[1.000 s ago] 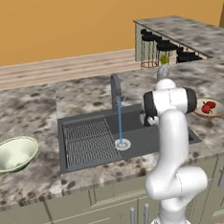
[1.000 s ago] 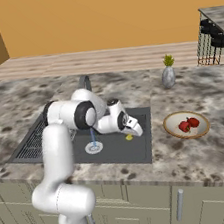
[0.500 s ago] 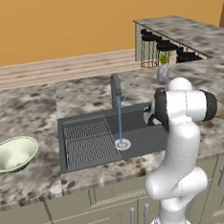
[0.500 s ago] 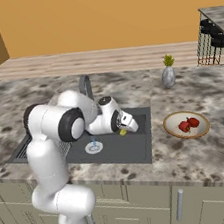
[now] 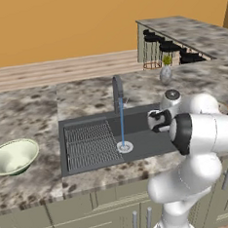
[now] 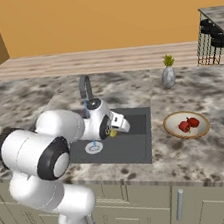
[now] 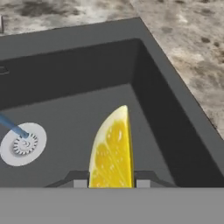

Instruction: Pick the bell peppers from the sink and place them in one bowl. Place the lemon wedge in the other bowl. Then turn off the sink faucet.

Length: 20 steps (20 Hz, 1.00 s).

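Observation:
In the hand view the yellow lemon wedge (image 7: 111, 153) stands pinched between the tips of my gripper (image 7: 111, 183), above the dark sink (image 7: 144, 65) floor. From the right base view, my gripper (image 6: 117, 128) hangs over the basin's right half, shut on the lemon wedge (image 6: 113, 132). Two red bell peppers (image 6: 189, 123) lie in the shallow tan bowl (image 6: 174, 130) on the counter right of the sink (image 6: 134, 151). The deeper green bowl (image 5: 14, 156) sits on the counter left of the sink (image 5: 91, 162). Water streams from the sink faucet (image 5: 117, 88) onto the drain (image 5: 124, 146).
A ridged rack (image 5: 89, 145) fills the sink's left half. A small grey vase (image 6: 168, 76) with a plant stands behind the tan bowl. The robot's bulky white elbow (image 5: 205, 132) hangs over the counter's front edge on the right.
The arm's elbow has swung out toward the counter front. The gripper has stayed shut on the lemon wedge and shifted slightly toward the faucet side above the sink floor.

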### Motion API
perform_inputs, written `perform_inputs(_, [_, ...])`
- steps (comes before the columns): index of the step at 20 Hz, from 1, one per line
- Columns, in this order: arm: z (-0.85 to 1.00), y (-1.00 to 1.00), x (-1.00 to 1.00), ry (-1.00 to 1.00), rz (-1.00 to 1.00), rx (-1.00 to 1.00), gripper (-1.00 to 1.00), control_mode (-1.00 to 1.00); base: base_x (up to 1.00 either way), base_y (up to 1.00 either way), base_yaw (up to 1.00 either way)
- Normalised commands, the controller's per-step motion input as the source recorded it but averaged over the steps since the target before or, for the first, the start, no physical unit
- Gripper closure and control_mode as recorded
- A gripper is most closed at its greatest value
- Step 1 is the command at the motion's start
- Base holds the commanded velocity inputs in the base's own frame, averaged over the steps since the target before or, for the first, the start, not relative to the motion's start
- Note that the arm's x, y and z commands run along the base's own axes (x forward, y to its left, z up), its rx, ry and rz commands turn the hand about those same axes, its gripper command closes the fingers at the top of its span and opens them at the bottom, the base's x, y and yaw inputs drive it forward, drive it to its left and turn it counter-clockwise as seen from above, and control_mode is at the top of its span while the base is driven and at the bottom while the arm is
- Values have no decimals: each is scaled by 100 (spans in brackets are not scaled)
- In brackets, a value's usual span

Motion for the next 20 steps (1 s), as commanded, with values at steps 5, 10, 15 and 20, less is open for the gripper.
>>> perform_inputs(5, [93, 0, -14, 9, 16, 0, 100, -100, 0, 0, 0])
perform_inputs(10, [77, 0, 0, 27, 7, 0, 100, -100, 0, 0, 0])
perform_inputs(15, [-3, 7, -8, 13, 18, 0, 100, -100, 0, 0, 0])
perform_inputs(20, [-19, 49, -24, 0, 24, 6, 100, -100, 0, 0, 0])
